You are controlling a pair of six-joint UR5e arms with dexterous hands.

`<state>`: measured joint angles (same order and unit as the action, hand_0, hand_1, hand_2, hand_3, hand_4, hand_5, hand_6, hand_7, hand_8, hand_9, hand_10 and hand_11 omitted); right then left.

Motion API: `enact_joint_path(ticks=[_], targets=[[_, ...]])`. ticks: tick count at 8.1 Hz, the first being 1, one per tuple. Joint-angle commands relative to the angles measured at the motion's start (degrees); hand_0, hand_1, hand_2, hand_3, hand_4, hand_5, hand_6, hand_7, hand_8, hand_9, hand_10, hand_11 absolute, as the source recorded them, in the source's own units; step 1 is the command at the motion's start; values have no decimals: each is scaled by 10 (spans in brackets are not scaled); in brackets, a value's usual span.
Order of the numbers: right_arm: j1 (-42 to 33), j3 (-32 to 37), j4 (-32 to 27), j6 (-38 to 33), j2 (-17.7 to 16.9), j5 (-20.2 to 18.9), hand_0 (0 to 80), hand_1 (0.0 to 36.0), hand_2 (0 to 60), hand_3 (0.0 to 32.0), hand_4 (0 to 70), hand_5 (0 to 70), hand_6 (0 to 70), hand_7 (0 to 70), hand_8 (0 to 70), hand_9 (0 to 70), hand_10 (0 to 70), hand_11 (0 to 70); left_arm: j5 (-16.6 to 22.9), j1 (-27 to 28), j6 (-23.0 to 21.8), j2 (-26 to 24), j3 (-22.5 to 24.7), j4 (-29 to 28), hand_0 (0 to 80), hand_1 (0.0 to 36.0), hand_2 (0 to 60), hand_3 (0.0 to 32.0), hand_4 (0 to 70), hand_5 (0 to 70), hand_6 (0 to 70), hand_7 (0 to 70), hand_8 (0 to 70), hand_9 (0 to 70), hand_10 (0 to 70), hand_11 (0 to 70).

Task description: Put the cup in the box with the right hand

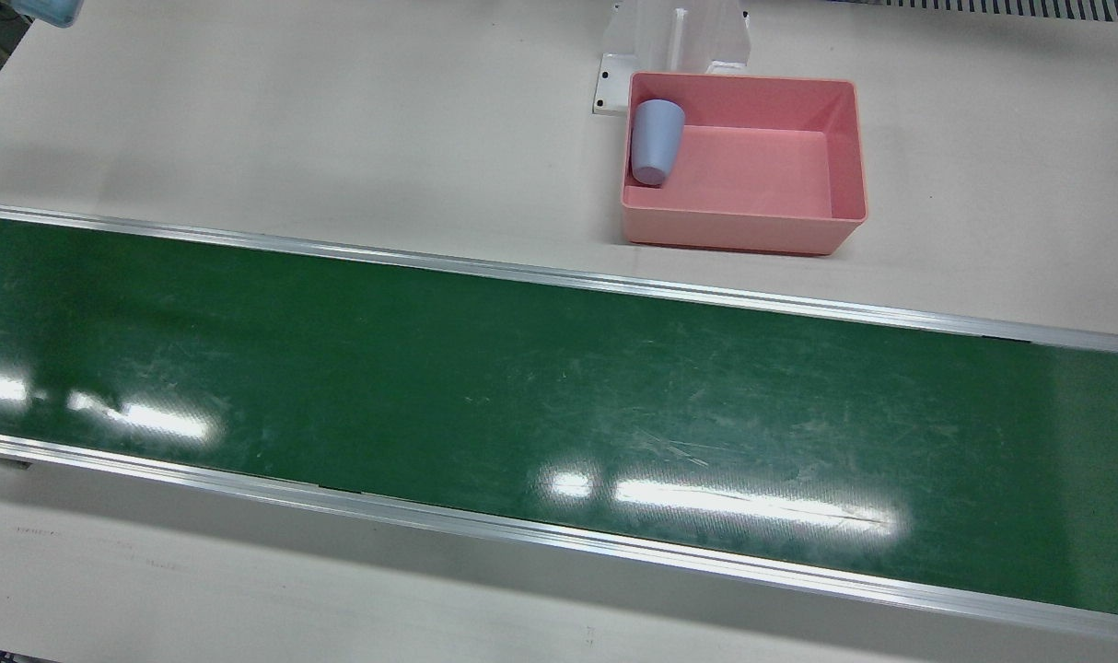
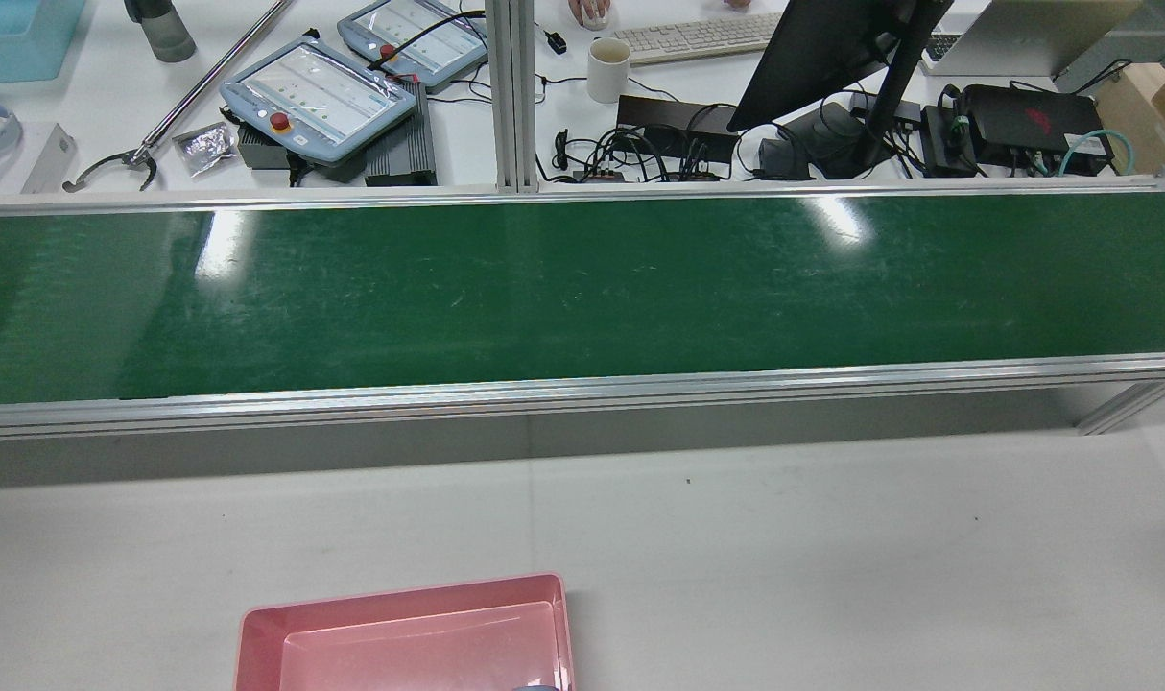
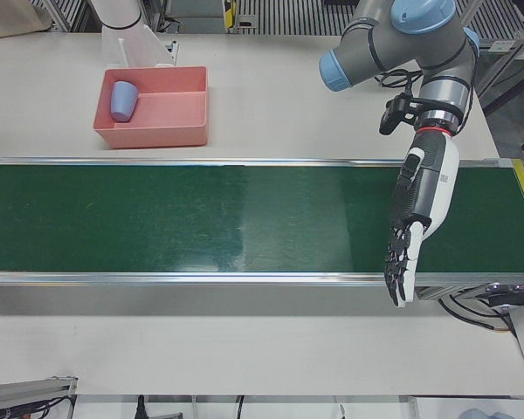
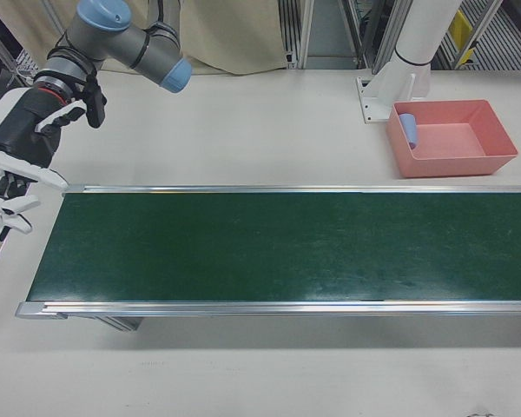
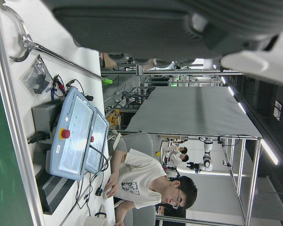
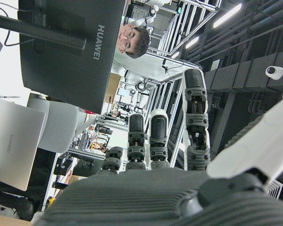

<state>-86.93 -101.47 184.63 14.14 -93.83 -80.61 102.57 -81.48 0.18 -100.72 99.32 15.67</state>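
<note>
A pale blue cup (image 1: 657, 140) lies on its side inside the pink box (image 1: 846, 157), against the box's left wall in the front view. The cup (image 3: 122, 100) and box (image 3: 188, 105) show again at the far left of the left-front view, and the cup (image 4: 407, 129) and box (image 4: 491, 130) at the right of the right-front view. My right hand (image 4: 16, 178) hangs open at the far left end of the green belt, holding nothing, far from the box. My left hand (image 3: 410, 244) hangs open over the belt's other end, fingers straight and pointing nearly level.
The green conveyor belt (image 1: 559, 405) with aluminium rails crosses the table. A white arm pedestal (image 1: 674, 41) stands just behind the box. Beyond the belt sit teach pendants (image 2: 319, 91), a mug (image 2: 608, 69), a monitor (image 2: 832, 48) and cables. A person sits at the desk (image 5: 151, 181).
</note>
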Motion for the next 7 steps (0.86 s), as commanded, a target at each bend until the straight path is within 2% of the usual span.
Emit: enact_joint_path(ticks=[1, 2, 6, 7], targets=[[-35, 71, -65, 0, 0, -28, 344, 0, 59, 0, 640, 3, 133, 602, 145, 283, 71, 95, 0, 0, 0, 0, 0, 1, 0, 0, 0, 0, 0, 0, 0, 0, 0, 0, 0, 0], [-36, 70, -64, 0, 1, -28, 352, 0, 58, 0, 663, 3, 135, 616, 147, 287, 69, 91, 0, 0, 1, 0, 0, 1, 0, 0, 0, 0, 0, 0, 0, 0, 0, 0, 0, 0], [-58, 65, -65, -2, 1, -28, 375, 0, 42, 0, 635, 5, 133, 605, 150, 286, 61, 81, 0, 0, 1, 0, 0, 0, 0, 0, 0, 0, 0, 0, 0, 0, 0, 0, 0, 0], [-60, 68, -65, -3, 0, -28, 381, 0, 40, 0, 647, 5, 134, 607, 149, 286, 58, 76, 0, 0, 1, -1, 3, 1, 0, 0, 0, 0, 0, 0, 0, 0, 0, 0, 0, 0]])
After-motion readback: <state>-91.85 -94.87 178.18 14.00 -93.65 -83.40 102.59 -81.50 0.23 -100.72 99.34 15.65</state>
